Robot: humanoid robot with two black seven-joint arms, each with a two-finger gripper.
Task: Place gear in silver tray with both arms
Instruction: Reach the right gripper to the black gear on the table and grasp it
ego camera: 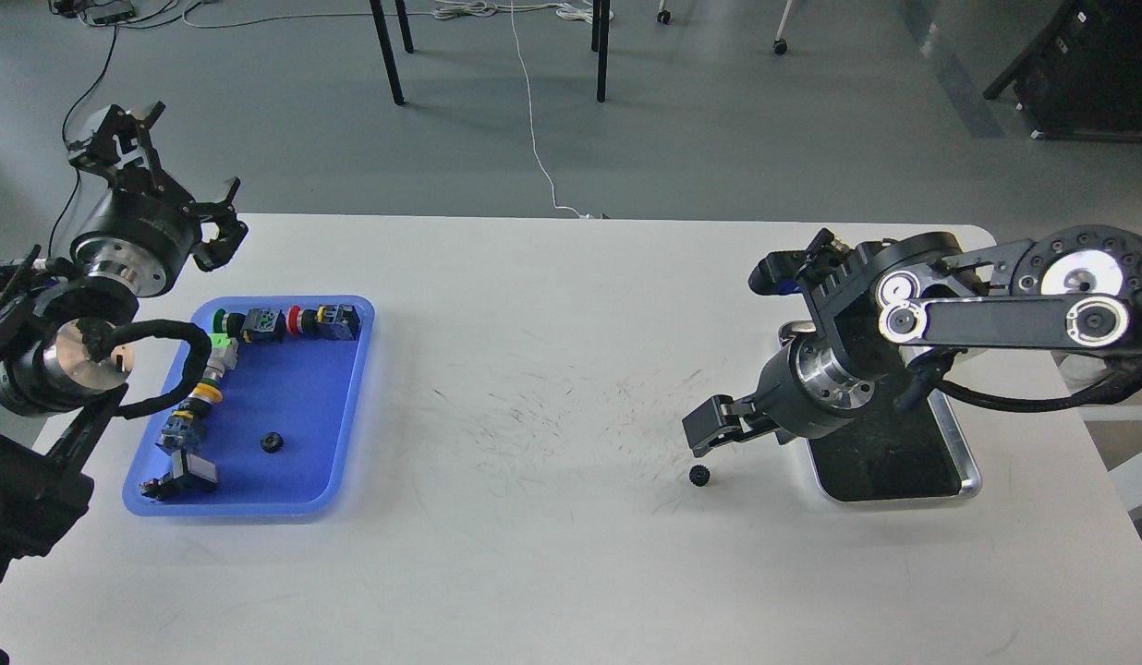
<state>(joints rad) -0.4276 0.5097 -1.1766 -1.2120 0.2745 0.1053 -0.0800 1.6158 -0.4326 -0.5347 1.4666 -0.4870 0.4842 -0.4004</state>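
A small black gear (698, 475) lies on the white table, left of the silver tray (974, 477). My right arm reaches over the tray and hides most of it; only its near end and right rim show. My right gripper (719, 443) points down and left, just above and beside the gear and not touching it. One of its fingers (705, 427) stands out wide of the wrist, so it looks open and empty. My left gripper (194, 148) is open and empty, raised beyond the table's far left edge.
A blue plastic tray (347, 406) at the left holds a second small black gear (273, 442) and several coloured push-button parts (285, 323). Chair legs and cables are on the floor beyond the table.
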